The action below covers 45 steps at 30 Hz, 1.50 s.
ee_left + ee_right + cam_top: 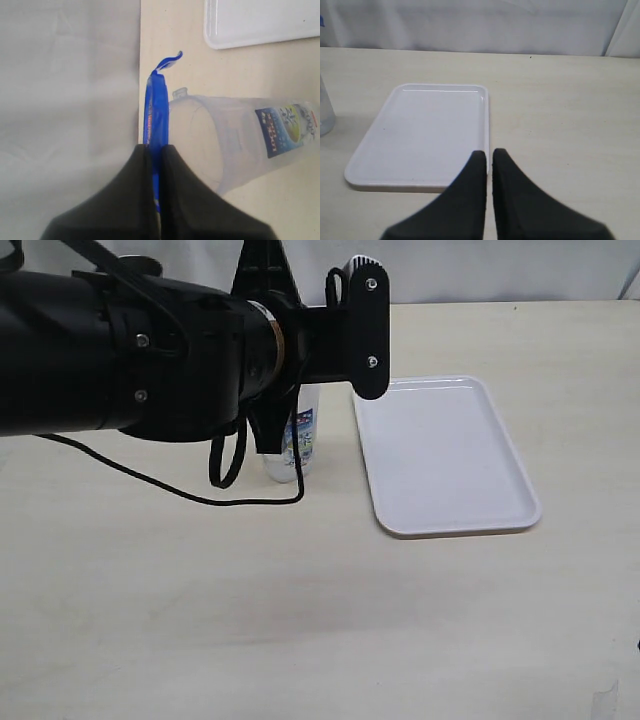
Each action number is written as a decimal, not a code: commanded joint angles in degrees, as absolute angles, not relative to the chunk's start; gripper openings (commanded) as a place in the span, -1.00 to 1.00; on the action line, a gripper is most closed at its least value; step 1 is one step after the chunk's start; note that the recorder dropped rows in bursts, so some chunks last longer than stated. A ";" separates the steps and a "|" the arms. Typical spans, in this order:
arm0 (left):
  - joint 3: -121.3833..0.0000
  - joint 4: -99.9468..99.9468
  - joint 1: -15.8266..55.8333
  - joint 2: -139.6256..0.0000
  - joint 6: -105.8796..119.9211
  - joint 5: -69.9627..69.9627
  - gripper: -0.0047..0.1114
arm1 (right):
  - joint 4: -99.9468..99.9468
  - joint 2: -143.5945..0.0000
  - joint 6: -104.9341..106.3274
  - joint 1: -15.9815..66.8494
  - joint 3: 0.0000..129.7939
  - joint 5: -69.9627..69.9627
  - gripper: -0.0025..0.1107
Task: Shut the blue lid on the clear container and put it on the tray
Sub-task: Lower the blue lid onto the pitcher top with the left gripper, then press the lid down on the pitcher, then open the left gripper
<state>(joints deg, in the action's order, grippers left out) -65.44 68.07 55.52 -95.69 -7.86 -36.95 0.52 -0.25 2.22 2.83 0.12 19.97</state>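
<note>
The left gripper (pixel 156 147) is clamped narrow on the blue lid (pixel 155 110). It pinches the lid by one edge, so the lid shows edge-on and runs straight out ahead of the fingertips. A snap flap (pixel 170 60) at the lid's end away from the gripper curls loose. The clear container (pixel 240 145) sits right against one flat face of the lid, its open mouth turned to that face and its body reaching away to the side of the jaws. The rim looks to be touching the lid, though the clear plastic makes the contact hard to judge. The blue-and-white label (pixel 285 127) is on the part of the wall far from the lid. In the exterior view the left arm (pixel 120 350) covers the top of the container (pixel 303 435), which stands upright on the desk (pixel 300 620) directly under the gripper. A black cable (pixel 215 503) loops down in front of it. The tray (pixel 450 455) lies flat on the desk beside the container and apart from it, on the side toward the right arm. The right gripper (pixel 489 152) is closed on itself to a thin slit. Its fingertips stand well to the right of the tray (pixel 420 135), whose white floor spreads ahead and to the left of them. A bit of the container (pixel 324 112) shows past the tray's left side.
</note>
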 commanded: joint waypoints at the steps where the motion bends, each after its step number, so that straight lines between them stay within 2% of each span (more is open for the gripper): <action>1: -65.34 66.32 56.01 -95.50 -6.93 -37.15 -0.92 | 0.69 0.00 2.12 2.57 0.00 19.81 -0.88; 45: -65.34 51.29 55.74 -95.50 1.65 -38.09 -0.92 | 0.69 0.00 2.12 2.57 0.00 19.81 -0.88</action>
